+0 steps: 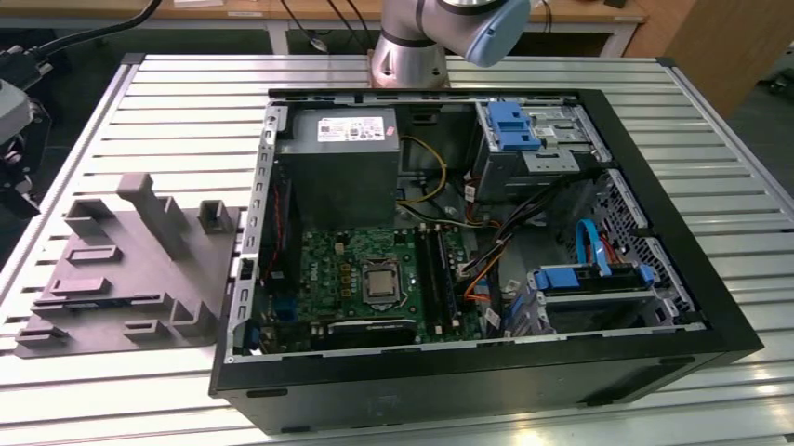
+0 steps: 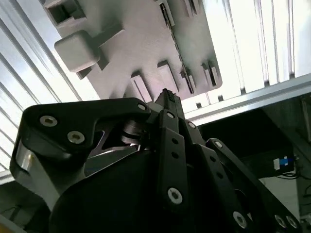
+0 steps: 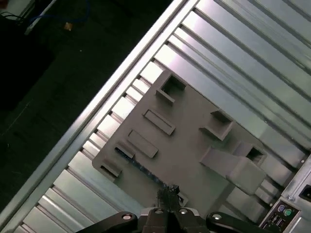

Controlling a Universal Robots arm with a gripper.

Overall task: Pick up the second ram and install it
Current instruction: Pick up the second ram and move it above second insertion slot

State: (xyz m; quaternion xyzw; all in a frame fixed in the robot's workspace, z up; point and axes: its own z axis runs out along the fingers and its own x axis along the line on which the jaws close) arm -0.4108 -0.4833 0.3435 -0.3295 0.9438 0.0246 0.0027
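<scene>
The second ram (image 1: 110, 299) is standing on its long edge in small slotted holders on the grey fixture plate (image 1: 137, 269), near the plate's edge that faces the camera in the exterior view. In the first wrist view it is showing as a thin dark strip (image 3: 138, 166) with bluish glints. The plate is sitting on the slatted metal tabletop (image 1: 186, 111), just beside the open computer case (image 1: 732, 334), on the exterior view's left. Inside the case, the green board (image 1: 360, 269) is carrying its long black slots (image 1: 434, 265).

The gripper (image 3: 170, 190) is hanging over the plate, its tips well above the stick and not touching it. In both wrist views its fingers are pressing together with no visible gap, and nothing is sitting between them (image 2: 167, 96).

The risks, as a judgement:
- With the fingers together, a descent would be driving the tips onto the stick or the plate rather than around the stick.
- The strip is thin and standing on edge between its holders, so a grip taken off-centre or too shallow could be tilting it or letting it slip.
- A tilted stick would be jamming at the slot.

The arm's base (image 1: 416, 46) is standing behind the case, with the arm rising out of the exterior view. Judging by the wrist views, the wrist is pointing roughly downward over the plate.
</scene>
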